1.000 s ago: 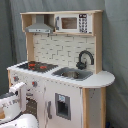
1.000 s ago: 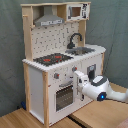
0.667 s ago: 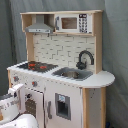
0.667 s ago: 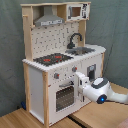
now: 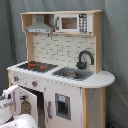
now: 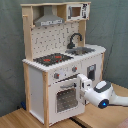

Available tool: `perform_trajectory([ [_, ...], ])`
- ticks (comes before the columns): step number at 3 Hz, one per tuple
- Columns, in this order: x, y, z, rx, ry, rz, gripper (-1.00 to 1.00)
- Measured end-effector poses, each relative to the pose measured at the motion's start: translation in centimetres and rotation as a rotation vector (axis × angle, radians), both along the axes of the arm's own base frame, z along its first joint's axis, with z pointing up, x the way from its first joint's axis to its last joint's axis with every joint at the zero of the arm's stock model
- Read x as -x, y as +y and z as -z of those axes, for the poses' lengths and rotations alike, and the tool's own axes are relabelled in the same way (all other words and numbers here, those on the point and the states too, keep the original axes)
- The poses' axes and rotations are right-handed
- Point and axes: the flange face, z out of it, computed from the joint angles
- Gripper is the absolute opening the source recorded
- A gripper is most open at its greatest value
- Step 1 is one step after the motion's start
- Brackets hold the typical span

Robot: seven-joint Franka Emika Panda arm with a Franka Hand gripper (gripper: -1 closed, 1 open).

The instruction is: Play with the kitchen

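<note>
The kitchen (image 6: 60, 60) stood on the wooden tabletop. The pincer (image 6: 83, 85) had drawn back from the kitchen, the oven door (image 6: 65, 97) swinging open with it; its grip I couldn't tell.

The arm (image 6: 107, 94) is white and smoothly rounded, with a bulbous wrist joint carrying a round blue spot on its side (seen in the second exterior view). It ends in a boxy white pincer (image 6: 83, 84). In the first exterior view the same white shells (image 5: 11, 102) show, with darker grey seams between them.
</note>
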Motion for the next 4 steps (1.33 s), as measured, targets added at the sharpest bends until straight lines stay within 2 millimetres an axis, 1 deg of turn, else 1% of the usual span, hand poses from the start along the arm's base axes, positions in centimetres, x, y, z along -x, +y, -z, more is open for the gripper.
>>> perform_trajectory([
  [1, 1.4, 1.0, 0.1, -0.007, -0.018, 0.031, -1.0],
  [4, 3.2, 3.7, -0.3, -0.03, -0.013, 0.163, -1.0],
])
